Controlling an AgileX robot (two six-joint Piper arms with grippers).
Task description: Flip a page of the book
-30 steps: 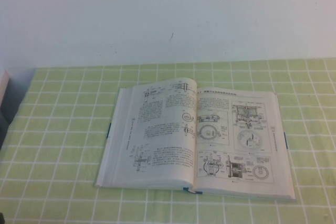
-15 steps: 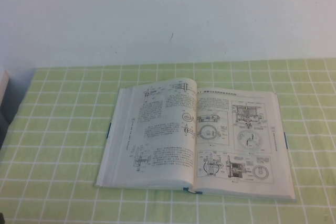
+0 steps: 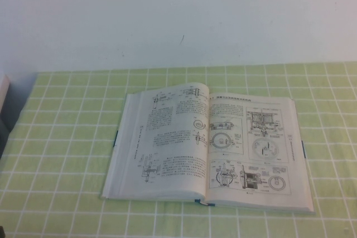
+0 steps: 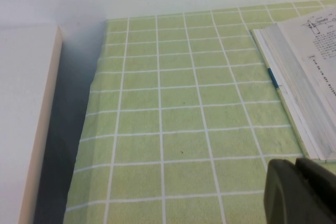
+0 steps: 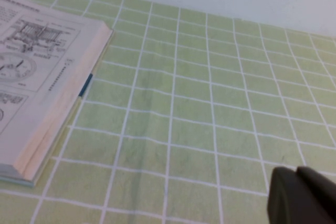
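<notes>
Greyish-white thick technical book point(image 3: 207, 147) with small dark teal patches at its edges lies open flat mid-table on green checked cloth point(image 3: 67, 137), line drawings on both faces. High view shows whole spread, no arms. Left wrist view shows book's left page-block edge, white box point(image 4: 26, 119) beyond cloth's edge, left gripper point(image 4: 300, 192) as dark bulk near book corner; cannot tell its opening. Right wrist view shows book's right edge, broad bare cloth beside, right gripper point(image 5: 300, 196) apart from book; opening likewise cannot tell.
</notes>
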